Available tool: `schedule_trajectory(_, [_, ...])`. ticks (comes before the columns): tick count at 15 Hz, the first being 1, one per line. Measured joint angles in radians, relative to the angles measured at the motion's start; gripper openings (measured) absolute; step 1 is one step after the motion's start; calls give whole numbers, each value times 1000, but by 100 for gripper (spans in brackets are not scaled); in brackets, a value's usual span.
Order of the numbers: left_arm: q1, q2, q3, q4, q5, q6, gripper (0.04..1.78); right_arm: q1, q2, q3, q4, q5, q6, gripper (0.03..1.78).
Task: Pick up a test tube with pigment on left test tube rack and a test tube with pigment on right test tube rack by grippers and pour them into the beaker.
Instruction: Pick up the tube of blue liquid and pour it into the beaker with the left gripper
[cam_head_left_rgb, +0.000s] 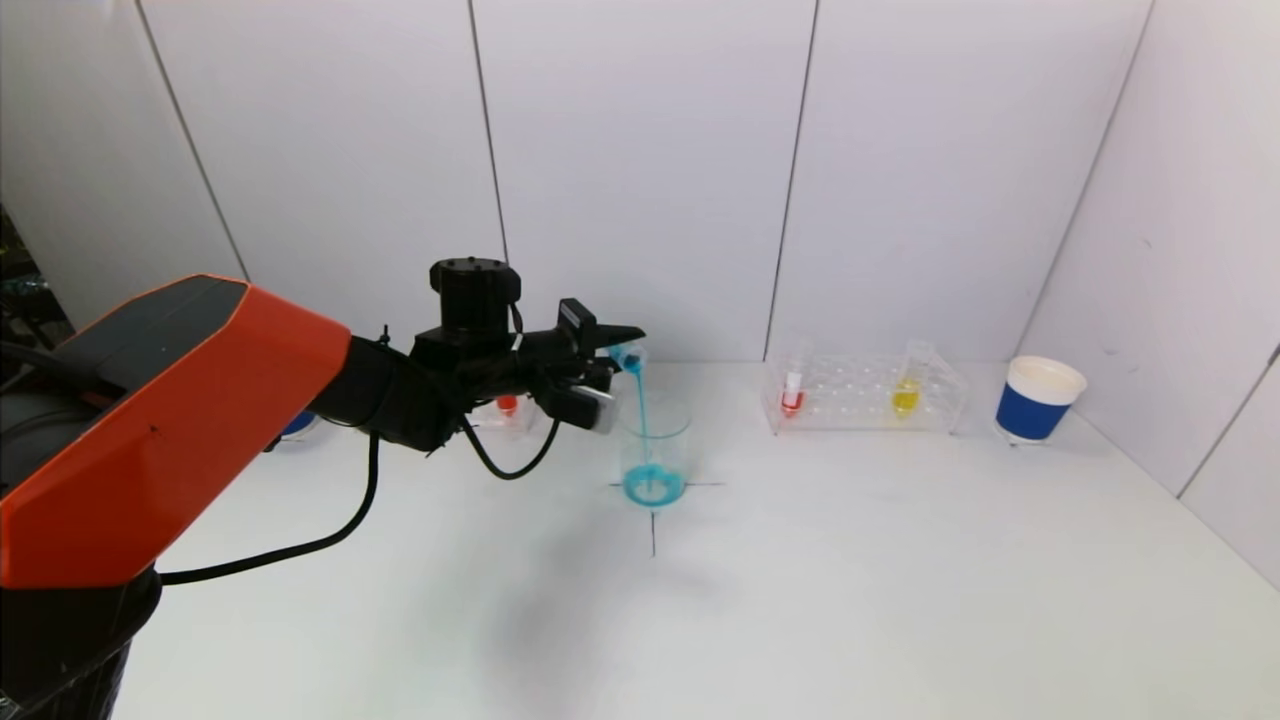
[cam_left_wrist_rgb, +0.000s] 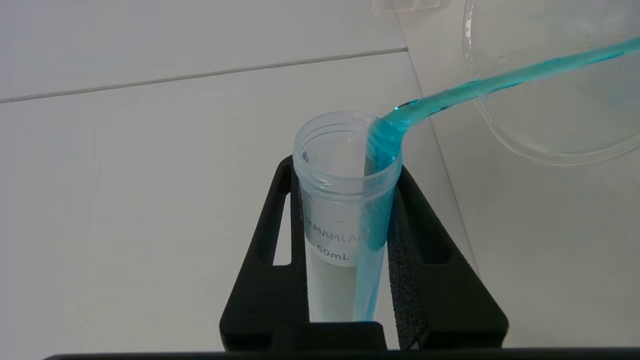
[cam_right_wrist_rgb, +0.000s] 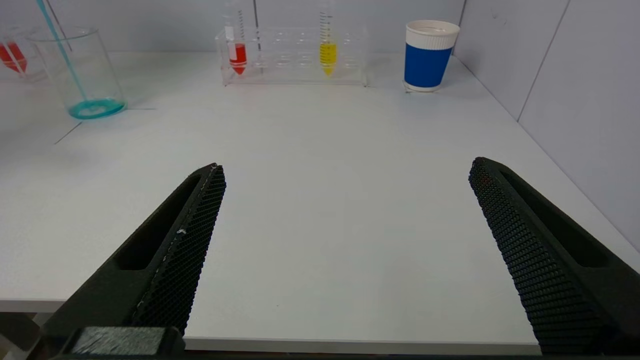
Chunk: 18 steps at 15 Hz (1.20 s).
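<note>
My left gripper (cam_head_left_rgb: 610, 355) is shut on a clear test tube (cam_left_wrist_rgb: 345, 200) with blue pigment, tipped on its side above the glass beaker (cam_head_left_rgb: 655, 445). A thin blue stream (cam_head_left_rgb: 641, 420) runs from the tube's mouth into the beaker, where blue liquid pools at the bottom (cam_right_wrist_rgb: 96, 107). The left rack (cam_head_left_rgb: 505, 410) sits behind the arm with a red tube, mostly hidden. The right rack (cam_head_left_rgb: 865, 395) holds a red tube (cam_head_left_rgb: 792, 392) and a yellow tube (cam_head_left_rgb: 907, 390). My right gripper (cam_right_wrist_rgb: 345, 172) is open and empty, well above the table's front edge, out of the head view.
A blue and white paper cup (cam_head_left_rgb: 1036, 400) stands right of the right rack near the wall. A blue object (cam_head_left_rgb: 295, 425) shows partly behind the left arm. A black cross mark (cam_head_left_rgb: 653, 520) lies on the white table under the beaker.
</note>
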Motion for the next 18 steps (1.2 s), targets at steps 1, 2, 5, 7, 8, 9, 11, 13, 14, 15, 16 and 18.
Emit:
schedule_trajectory(1, [-1, 0, 0, 3, 8, 10, 46, 0, 0, 0, 0, 0, 0, 177])
schedule_trajectory(2, [0, 0, 0, 16, 10, 24, 46, 0, 0, 0, 0, 0, 0, 177])
schedule_trajectory(5, [-1, 0, -2, 33, 24, 43, 46, 0, 0, 0, 0, 0, 0, 177])
schedule_trajectory(7, [-1, 1, -2, 50, 32, 62, 46, 0, 0, 0, 0, 0, 0, 177])
schedule_trajectory(8, [-1, 1, -6, 61, 33, 73, 46, 0, 0, 0, 0, 0, 0, 177])
schedule_trajectory(9, [-2, 1, -11, 75, 41, 82, 46, 0, 0, 0, 0, 0, 0, 177])
schedule_trajectory(11, [-3, 0, -29, 107, 56, 95, 46, 0, 0, 0, 0, 0, 0, 177])
schedule_trajectory(13, [-5, -2, -44, 130, 61, 111, 46, 0, 0, 0, 0, 0, 0, 177])
schedule_trajectory(14, [-8, -4, -49, 144, 67, 120, 46, 0, 0, 0, 0, 0, 0, 177])
schedule_trajectory(15, [-11, -6, -54, 157, 76, 132, 46, 0, 0, 0, 0, 0, 0, 177])
schedule_trajectory(16, [-12, -10, -58, 174, 79, 140, 46, 0, 0, 0, 0, 0, 0, 177])
schedule_trajectory(18, [-18, -16, -62, 186, 92, 151, 46, 0, 0, 0, 0, 0, 0, 177])
